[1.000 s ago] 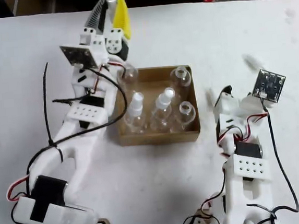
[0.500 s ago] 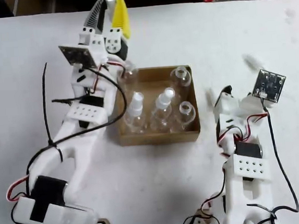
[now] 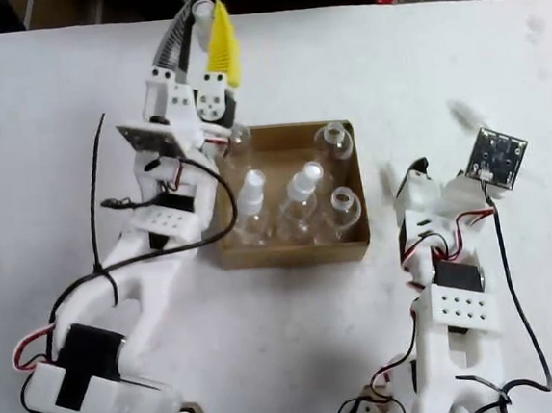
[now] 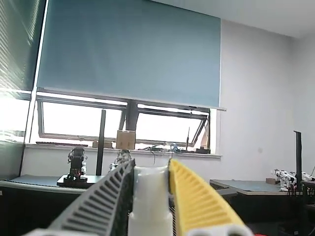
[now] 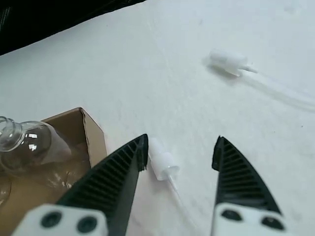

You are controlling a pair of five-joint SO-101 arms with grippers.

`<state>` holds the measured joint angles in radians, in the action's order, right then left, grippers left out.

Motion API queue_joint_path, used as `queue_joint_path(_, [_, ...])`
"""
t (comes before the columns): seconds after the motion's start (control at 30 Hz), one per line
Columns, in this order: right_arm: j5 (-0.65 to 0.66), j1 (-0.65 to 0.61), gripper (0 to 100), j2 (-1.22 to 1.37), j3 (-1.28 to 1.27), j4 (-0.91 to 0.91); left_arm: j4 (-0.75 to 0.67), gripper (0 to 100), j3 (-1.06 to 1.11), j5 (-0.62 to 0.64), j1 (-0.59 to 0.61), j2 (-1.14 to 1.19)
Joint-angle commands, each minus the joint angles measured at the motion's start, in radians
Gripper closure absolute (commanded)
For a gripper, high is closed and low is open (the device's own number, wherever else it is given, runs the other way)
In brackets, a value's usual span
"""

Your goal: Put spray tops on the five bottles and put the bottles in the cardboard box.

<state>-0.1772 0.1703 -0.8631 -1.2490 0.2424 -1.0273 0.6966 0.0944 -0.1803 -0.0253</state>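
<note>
While my left gripper (image 3: 207, 17) clamps a white spray top (image 4: 149, 196), my right gripper (image 5: 180, 139) stands wide open, a second spray top (image 5: 160, 164) lying on the table between its fingers. Beside that gripper sits the cardboard box (image 3: 295, 255) holding bottles (image 3: 333, 143); a third spray top (image 5: 229, 63) lies beyond.

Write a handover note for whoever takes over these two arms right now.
Left gripper: jaws shut on a white cylindrical piece, likely a spray top, held beyond the brown cardboard box.
Right gripper: jaws open over a white spray top on the white table; a second loose top lies farther off.
Done: two capped clear bottles stand in the box.
Left: two uncapped bottles in the box need tops; a fifth bottle at the box corner, under the left arm, cannot be judged.
</note>
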Motion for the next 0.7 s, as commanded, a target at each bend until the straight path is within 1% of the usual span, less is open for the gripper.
queue_joint_path(0.0, [0.002,-0.007,80.8,-0.012,0.006,-0.024,-0.038,98,0.0,-0.009,-0.016,-0.004])
queue_joint_path(0.13, [0.002,-0.007,80.8,-0.012,0.006,-0.024,-0.037,98,-0.009,0.034,-0.019,-0.008])
queue_joint_path(0.67, [0.002,-0.007,80.8,-0.012,0.006,-0.024,-0.031,98,-0.095,0.032,-0.022,-0.002])
